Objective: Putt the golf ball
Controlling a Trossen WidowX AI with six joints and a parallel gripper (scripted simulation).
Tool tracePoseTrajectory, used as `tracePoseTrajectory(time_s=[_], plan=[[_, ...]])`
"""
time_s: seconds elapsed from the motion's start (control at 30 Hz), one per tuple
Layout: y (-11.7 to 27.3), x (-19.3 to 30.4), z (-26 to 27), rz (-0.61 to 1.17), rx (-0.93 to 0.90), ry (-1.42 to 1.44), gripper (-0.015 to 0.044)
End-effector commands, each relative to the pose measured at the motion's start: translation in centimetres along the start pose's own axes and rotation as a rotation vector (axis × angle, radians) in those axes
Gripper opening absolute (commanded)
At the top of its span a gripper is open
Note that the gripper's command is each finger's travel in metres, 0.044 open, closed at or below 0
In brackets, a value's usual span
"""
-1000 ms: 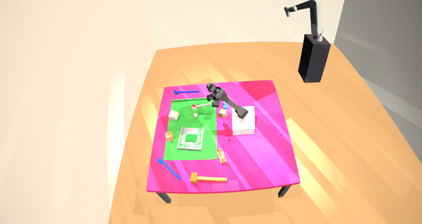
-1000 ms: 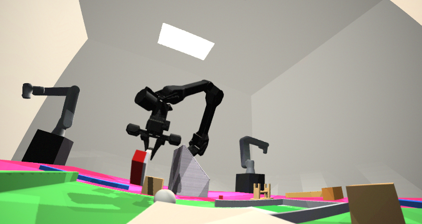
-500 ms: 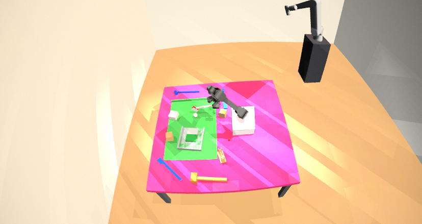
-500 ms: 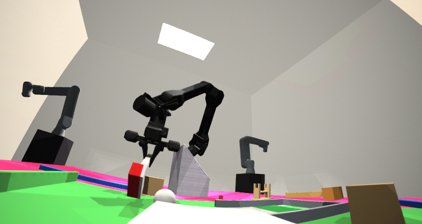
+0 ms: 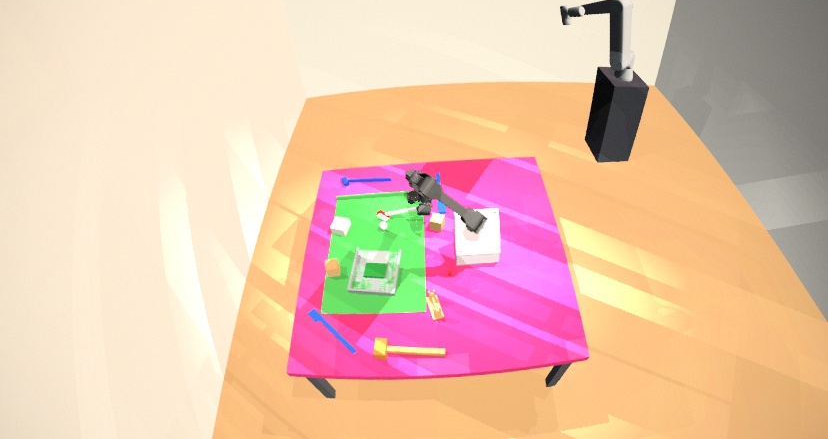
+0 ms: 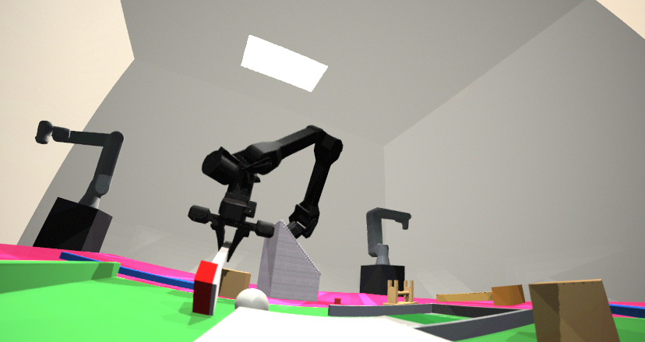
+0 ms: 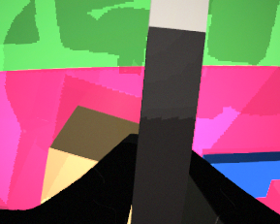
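Observation:
My gripper (image 5: pixel 418 208) (image 6: pixel 227 252) (image 7: pixel 151 144) is shut on the dark grip of the red putter (image 5: pixel 382 214) (image 6: pixel 203 287) (image 7: pixel 171 77). The pale shaft slants down from the fingers to the red head, low over the green mat (image 5: pixel 405 291) (image 6: pixel 112 312). Whether the head touches the mat is unclear. The white golf ball (image 5: pixel 383 225) (image 6: pixel 252 300) sits on the mat just beside the head, with a small gap. The head is on the ball's side away from the ramp frame (image 5: pixel 397 274) (image 6: pixel 378 310), whose grey walls surround the raised green (image 5: pixel 375 270) (image 6: pixel 421 318).
A wooden block (image 5: pixel 436 221) (image 6: pixel 235 283) (image 7: pixel 94 132) stands near the gripper, beside a blue tool (image 5: pixel 441 206) (image 7: pixel 247 171). A white block (image 5: pixel 340 225) and an orange block (image 5: pixel 332 267) (image 6: pixel 572 312) stand along the mat's left edge. A wooden rack (image 5: pixel 435 307) (image 6: pixel 400 294) stands beyond its front right corner.

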State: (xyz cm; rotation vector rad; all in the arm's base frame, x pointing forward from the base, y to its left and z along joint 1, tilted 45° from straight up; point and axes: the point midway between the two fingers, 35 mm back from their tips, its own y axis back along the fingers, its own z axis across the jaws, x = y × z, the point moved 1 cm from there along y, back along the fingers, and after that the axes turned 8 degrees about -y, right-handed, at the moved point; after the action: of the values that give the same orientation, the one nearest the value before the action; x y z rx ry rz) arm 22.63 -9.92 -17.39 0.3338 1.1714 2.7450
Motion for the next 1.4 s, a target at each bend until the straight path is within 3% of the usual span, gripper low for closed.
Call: tracePoseTrajectory(time_s=[0.0, 0.4, 0.9, 1.23, 1.37], plan=[[0.1, -0.1, -0.1, -0.003, 0.001, 0.0, 0.0], [-0.2, -0.4, -2.9, -0.01, -0.003, -0.006, 0.0], [-0.3, -0.2, -2.5, -0.005, -0.008, -0.011, 0.0], [-0.2, 1.1, 10.1, -0.007, -0.012, -0.009, 0.0], [-0.3, 1.5, 10.9, -0.005, -0.015, -0.008, 0.0]])
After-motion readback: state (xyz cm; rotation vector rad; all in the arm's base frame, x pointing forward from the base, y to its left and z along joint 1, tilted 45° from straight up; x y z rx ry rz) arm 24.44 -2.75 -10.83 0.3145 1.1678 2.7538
